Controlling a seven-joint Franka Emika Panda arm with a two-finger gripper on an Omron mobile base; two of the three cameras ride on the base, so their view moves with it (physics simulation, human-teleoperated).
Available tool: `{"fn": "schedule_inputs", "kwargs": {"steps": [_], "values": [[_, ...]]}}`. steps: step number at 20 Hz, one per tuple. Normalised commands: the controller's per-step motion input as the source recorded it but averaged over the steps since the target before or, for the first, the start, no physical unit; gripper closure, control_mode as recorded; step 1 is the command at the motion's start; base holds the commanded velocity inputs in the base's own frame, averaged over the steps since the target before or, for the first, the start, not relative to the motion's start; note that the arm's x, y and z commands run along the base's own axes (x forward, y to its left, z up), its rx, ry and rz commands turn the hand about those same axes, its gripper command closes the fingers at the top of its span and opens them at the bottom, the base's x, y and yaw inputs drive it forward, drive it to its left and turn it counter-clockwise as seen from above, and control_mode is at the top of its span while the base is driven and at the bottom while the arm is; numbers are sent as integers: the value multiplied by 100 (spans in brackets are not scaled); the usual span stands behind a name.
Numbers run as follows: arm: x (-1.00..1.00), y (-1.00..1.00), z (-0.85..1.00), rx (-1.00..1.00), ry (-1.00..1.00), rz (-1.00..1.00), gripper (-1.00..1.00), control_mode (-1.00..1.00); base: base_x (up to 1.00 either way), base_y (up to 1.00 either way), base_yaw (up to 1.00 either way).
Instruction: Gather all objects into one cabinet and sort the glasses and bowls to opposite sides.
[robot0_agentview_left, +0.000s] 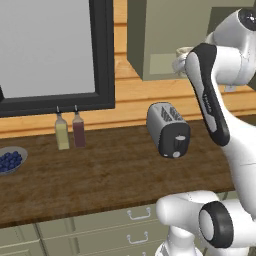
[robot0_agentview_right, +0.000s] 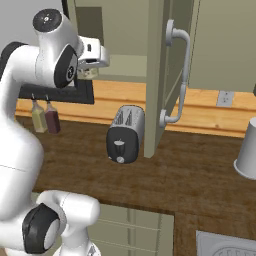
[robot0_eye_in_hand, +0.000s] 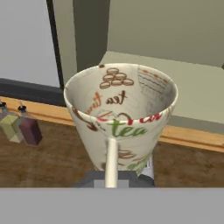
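In front of the open cabinet (robot0_agentview_right: 125, 30), just at the edge of its bottom shelf, we see the cream mug (robot0_eye_in_hand: 121, 120) held up in the air by the gripper (robot0_agentview_right: 89, 73). The jaws are closed on it; the hand view looks straight at the mug from close by, with its pale handle running down toward the bottom of the picture. The mug is wide at the mouth and narrows downward. Its rim is plain cream, and the walls bear brown rings, brown script and the word "tea" in green. It sits upright and looks empty inside.

From the left base view we see a bit of the mug's rim (robot0_agentview_left: 183, 52) beside the arm's forearm, level with the cabinet's lower edge. The shelf behind the mug is bare and pale, with room on it to either side. The cabinet door (robot0_agentview_right: 156, 75) stands swung out toward us to the right of the gripper, its long handle (robot0_agentview_right: 179, 75) facing outward, well apart from the hand.

Below the mug a toaster (robot0_agentview_right: 125, 134) stands upright on the wooden counter (robot0_agentview_left: 100, 170). Two bottles (robot0_agentview_left: 70, 131) stand against the wall to the left, under the dark window frame (robot0_agentview_left: 102, 55). A bowl of blueberries (robot0_agentview_left: 11, 160) sits at the far left, and a grey cup (robot0_agentview_right: 248, 150) stands at the far right.
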Motion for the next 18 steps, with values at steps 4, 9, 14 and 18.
{"fn": "schedule_inputs", "kwargs": {"steps": [4,9,14,18], "values": [[-100,0,6,3,7,0,100,-100,0,0,0],[-100,0,0,2,10,0,100,-100,0,0,0],[-62,31,-7,0,9,0,100,-100,0,0,0],[-2,1,0,0,1,0,100,-100,0,0,0]]}}
